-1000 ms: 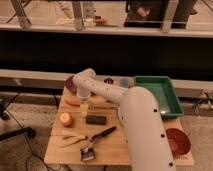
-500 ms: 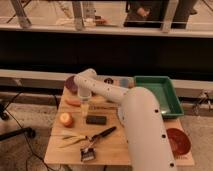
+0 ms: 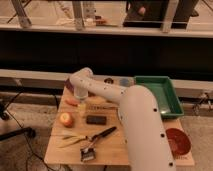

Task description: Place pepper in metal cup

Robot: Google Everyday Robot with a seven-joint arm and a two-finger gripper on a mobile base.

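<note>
My gripper (image 3: 81,98) hangs from the white arm (image 3: 135,125) over the left back part of the wooden table (image 3: 112,150). A small yellow thing (image 3: 81,107) shows right under it; I cannot tell whether it is part of the gripper or something it holds. An orange-red long pepper (image 3: 72,102) lies just left of the gripper on the table. A small dark shiny cup, probably the metal cup (image 3: 108,80), stands at the table's back edge, right of the gripper and beside a light blue cup (image 3: 124,81).
A green tray (image 3: 162,95) sits at the back right and a red plate (image 3: 178,142) at the front right. A round orange fruit (image 3: 65,119), a black block (image 3: 96,119), a dark brush (image 3: 103,133), a small scrubber (image 3: 88,152) and pale husks (image 3: 71,140) lie on the table.
</note>
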